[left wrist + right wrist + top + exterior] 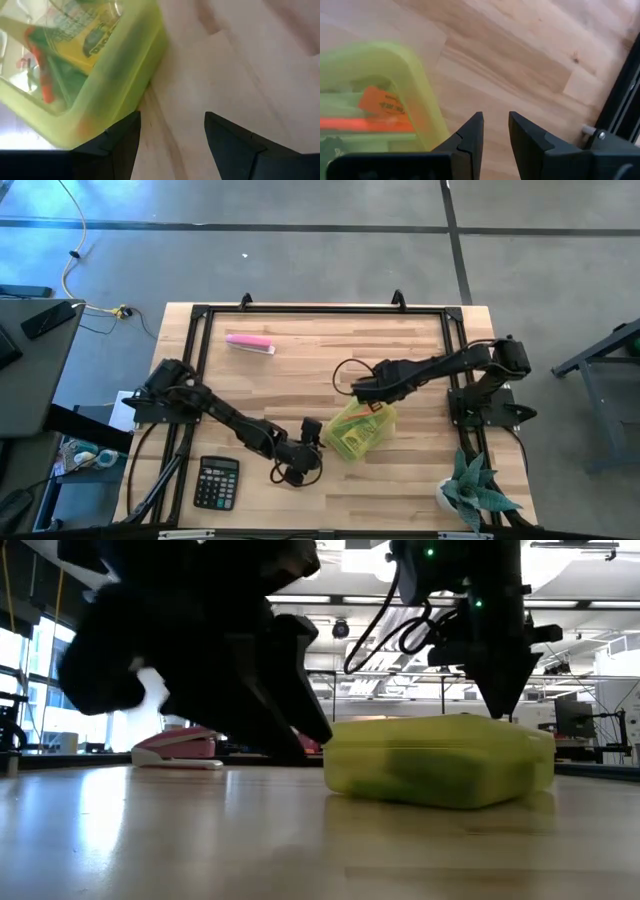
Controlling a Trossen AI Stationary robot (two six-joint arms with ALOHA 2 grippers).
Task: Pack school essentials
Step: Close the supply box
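Seemingly the packing is nearly done: from above, the translucent yellow-green case [360,430] lies right of centre in the lower half of the frame on the wooden table [420,480], the school essentials showing only as dim shapes inside it. The left gripper [312,430] sits at its left edge and the right gripper [368,394] at its upper edge, probably to brace the case from two sides. A pink stapler [249,343] at upper left, a calculator [216,482] at lower left and a potted plant [475,490] at lower right stay outside. At table height the case [440,760] lies flat, right of centre, both dark arms crowding it. The left wrist picture has the left gripper [172,127] fairly wide and empty, one finger against the case wall [125,75]; an orange pencil [42,70] and a crayon box [90,40] glow through. The right wrist picture shows the right gripper [496,126] narrow, holding nothing, beside the rim [420,90].
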